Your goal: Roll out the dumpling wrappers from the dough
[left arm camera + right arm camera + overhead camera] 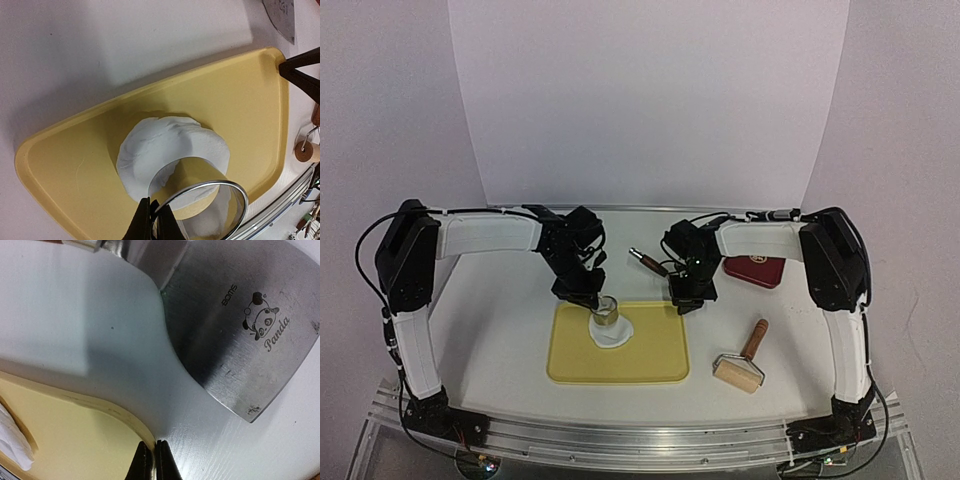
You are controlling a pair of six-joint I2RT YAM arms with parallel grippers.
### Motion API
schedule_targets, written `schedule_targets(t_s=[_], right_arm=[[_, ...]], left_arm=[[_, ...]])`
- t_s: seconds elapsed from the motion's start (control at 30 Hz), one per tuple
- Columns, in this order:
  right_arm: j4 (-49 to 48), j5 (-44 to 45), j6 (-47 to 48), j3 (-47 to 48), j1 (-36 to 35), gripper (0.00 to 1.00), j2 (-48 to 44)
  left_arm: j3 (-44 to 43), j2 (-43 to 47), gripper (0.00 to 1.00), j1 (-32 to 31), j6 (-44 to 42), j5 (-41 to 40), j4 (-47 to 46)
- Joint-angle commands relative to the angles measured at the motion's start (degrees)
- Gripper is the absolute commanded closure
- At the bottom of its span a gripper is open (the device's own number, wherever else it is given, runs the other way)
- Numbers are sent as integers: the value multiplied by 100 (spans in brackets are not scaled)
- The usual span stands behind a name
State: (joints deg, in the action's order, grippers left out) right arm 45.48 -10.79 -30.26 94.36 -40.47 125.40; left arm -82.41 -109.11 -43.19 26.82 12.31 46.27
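We judge the dough (165,145), on the tray (65,165) by the near edge of the table (490,340), soft and tearable, best lifted by its rim; left end effector (153,212) pinches the cutter (200,175), right end effector (152,460) pinches the tray's rim at its corner.

The dough (170,145) is a flat, roundish, rumpled white sheet near the middle of the yellow tray (65,165), partly under the steel ring (195,172).
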Motion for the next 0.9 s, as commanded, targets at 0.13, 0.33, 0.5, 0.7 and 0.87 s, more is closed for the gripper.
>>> schedule_targets(t_s=[0.13,0.33,0.5,0.7,0.87], right_arm=[[18,-16,-96,306,-35,100,167],[17,-31,-120,343,-38,100,194],[23,-52,-137,344,-39,100,212],[20,-53,-132,352,-36,100,212],[26,-72,-88,403,-34,100,241]], left_arm=[[-57,-256,100,-79,-241,110,-205],[-103,-397,100,-89,-313,75,-188],[-120,-505,100,-92,-358,-47,-182],[-152,-548,100,-93,-342,-242,-112],[-152,-565,93,-90,-373,-93,-104]])
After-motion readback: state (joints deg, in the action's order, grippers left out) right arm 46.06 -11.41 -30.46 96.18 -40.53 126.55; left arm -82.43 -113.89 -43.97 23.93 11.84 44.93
